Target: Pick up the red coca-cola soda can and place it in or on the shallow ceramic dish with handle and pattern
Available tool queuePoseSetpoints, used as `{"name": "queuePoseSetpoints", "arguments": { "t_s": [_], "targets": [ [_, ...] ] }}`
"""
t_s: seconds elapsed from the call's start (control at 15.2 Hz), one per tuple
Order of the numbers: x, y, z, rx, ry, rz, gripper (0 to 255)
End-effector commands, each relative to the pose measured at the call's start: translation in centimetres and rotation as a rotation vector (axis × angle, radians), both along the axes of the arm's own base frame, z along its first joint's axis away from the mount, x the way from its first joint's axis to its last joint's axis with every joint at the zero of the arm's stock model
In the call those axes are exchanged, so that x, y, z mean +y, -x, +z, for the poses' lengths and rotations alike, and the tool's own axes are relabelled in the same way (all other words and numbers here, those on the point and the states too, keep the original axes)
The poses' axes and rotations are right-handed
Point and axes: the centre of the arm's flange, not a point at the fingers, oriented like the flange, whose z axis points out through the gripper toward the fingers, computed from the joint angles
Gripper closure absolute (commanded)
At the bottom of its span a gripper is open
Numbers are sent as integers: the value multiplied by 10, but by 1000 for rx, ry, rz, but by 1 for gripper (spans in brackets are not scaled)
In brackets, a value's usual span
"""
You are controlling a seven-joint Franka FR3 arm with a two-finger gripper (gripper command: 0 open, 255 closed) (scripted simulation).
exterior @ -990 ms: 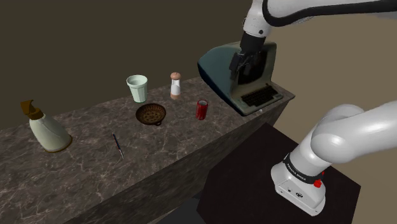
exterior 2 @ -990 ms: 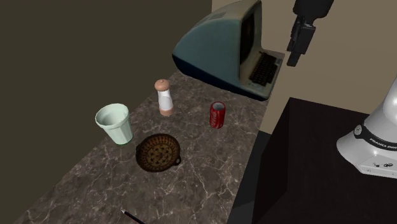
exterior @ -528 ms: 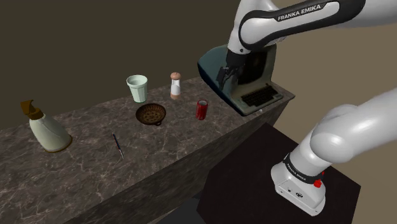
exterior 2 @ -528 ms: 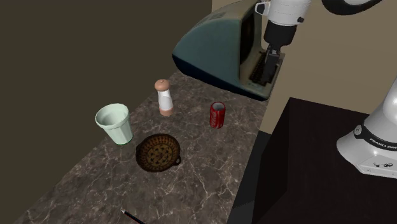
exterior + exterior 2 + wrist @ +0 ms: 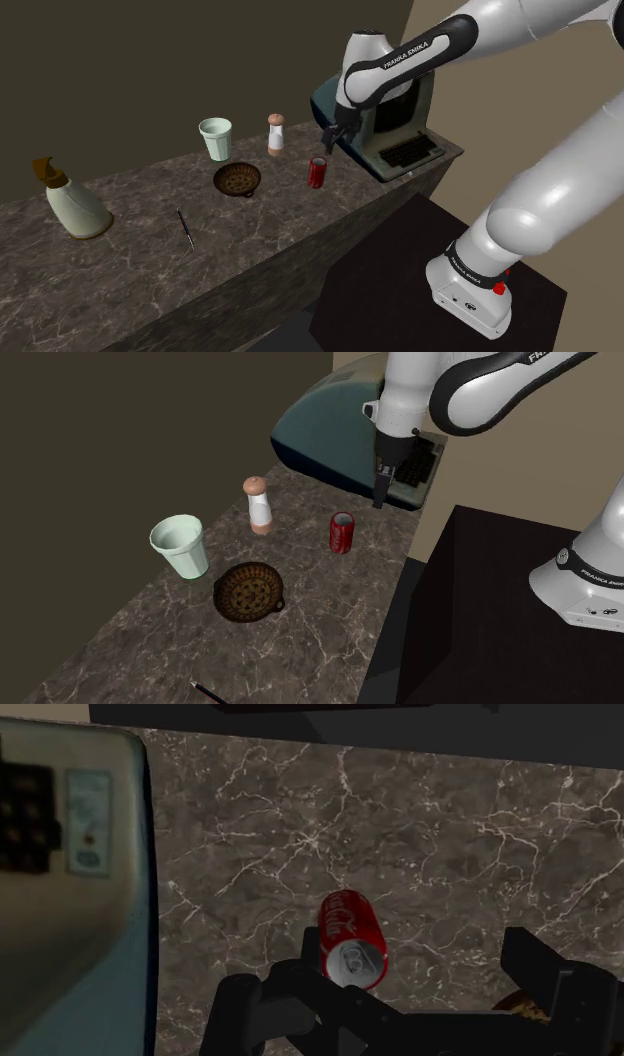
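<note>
As I read the shoulder view from its left, a pale bottle, a pen, a cup, the patterned dish and a shaker are spread along the marble counter. Bare stone lies between the dish and the red can, which stands upright short of the front edge, near the old computer. My gripper hangs above the can with its fingers spread, and the can sits below one finger, unheld

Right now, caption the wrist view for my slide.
Open gripper hovers over the upright red soda can on the marbled counter, not yet grasping, beside a blue-grey computer.
</note>
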Motion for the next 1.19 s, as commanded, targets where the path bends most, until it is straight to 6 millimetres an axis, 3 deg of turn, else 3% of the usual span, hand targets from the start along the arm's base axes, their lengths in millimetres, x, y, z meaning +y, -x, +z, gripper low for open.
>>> {"name": "queuePoseSetpoints", "arguments": {
  "t_s": [0.0,0.53,1.12],
  "targets": [
    [-2,-13,-23,-1,4,-3,0],
    [-12,-68,-108,-2,18,-15,0],
    [-12,-69,-148,-2,18,-15,0]
  ]
}}
